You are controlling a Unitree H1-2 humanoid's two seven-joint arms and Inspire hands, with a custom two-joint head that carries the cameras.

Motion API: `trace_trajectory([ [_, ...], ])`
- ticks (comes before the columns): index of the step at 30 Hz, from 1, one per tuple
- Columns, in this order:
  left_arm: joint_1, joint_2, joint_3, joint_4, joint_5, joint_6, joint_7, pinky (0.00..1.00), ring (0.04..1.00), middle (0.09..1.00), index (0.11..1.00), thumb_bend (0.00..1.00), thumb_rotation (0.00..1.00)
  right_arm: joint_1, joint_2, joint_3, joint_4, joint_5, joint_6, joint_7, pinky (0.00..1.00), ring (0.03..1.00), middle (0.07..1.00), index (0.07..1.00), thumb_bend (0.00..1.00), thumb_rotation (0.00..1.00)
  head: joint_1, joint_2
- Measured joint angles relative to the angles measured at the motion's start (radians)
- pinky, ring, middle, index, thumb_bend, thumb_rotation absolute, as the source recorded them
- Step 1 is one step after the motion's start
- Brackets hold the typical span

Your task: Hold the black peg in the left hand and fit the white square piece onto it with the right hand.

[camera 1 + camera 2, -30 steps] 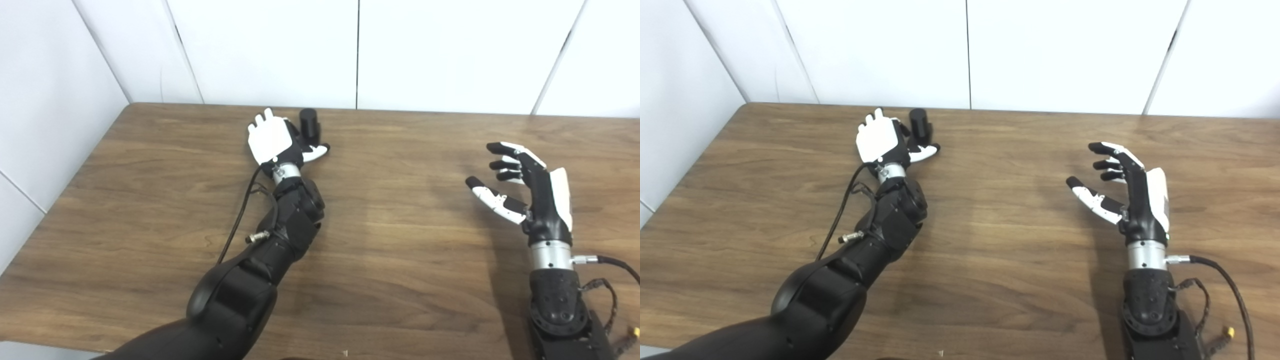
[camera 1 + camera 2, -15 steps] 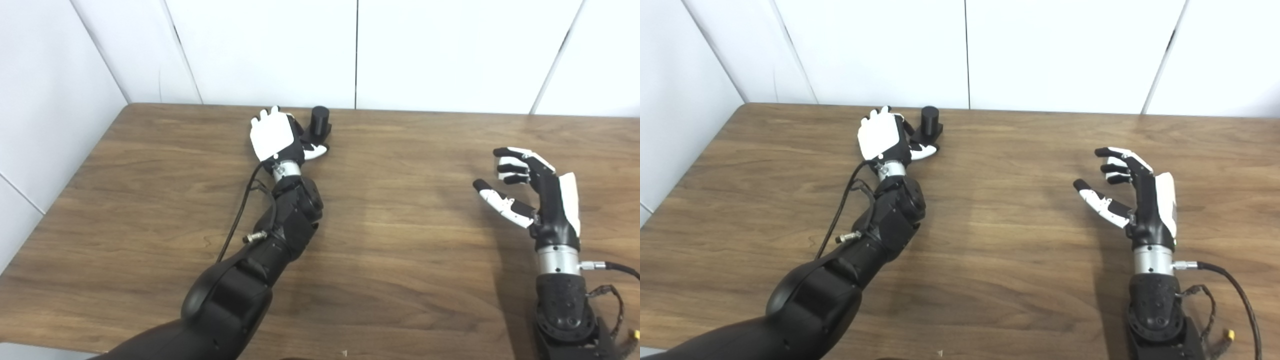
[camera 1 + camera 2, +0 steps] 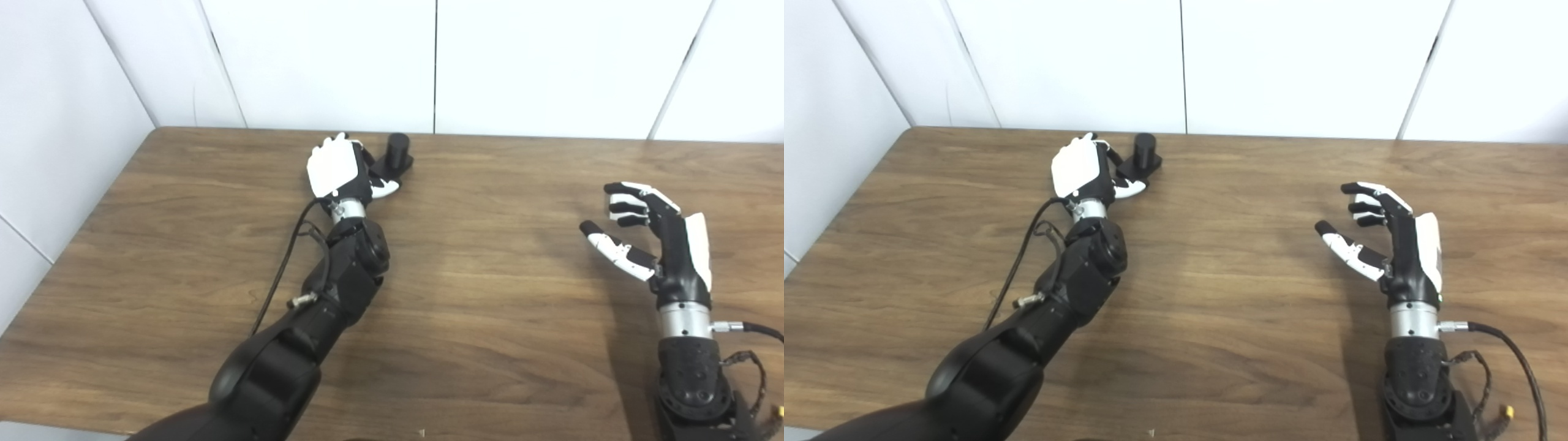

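Left hand (image 3: 335,168) lies at the far side of the wooden table (image 3: 490,294), white back facing up, fingers curled toward the black peg (image 3: 397,153). Peg stands upright on its square base, just beyond and to the right of the thumb; contact between fingers and base cannot be told, as the hand hides that side. Whether this hand grips anything cannot be told. Right hand (image 3: 1387,236) is held well apart, toward the table's right side, raised on its wrist, palm turned toward the left, fingers and thumb spread and lightly bent, nothing between them. White square piece does not appear in either view. White wall panels (image 3: 318,61) stand behind the table.
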Motion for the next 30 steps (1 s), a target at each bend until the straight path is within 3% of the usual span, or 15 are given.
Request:
trace_trajectory([
  [5, 0.094, 0.025, -0.004, -0.139, -0.027, -0.045, -0.069, 1.00, 1.000, 0.933, 0.488, 0.52, 0.08, 0.000, -0.005, -0.002, 0.001, 0.000, 0.000, 0.001, 0.58, 0.657, 0.753, 0.685, 0.55, 0.30, -0.008, 0.003],
  [10, 0.167, 0.049, -0.020, -0.237, -0.029, -0.107, -0.090, 1.00, 1.000, 0.950, 0.489, 0.52, 0.08, 0.000, -0.009, -0.003, 0.001, -0.001, 0.000, 0.006, 0.57, 0.654, 0.754, 0.689, 0.55, 0.31, -0.008, 0.002],
  [30, 0.365, 0.113, -0.075, -0.555, -0.066, -0.203, -0.319, 1.00, 1.000, 0.980, 0.492, 0.52, 0.09, 0.009, -0.030, -0.014, -0.015, 0.005, 0.012, 0.021, 0.58, 0.668, 0.756, 0.699, 0.54, 0.26, -0.061, 0.017],
])
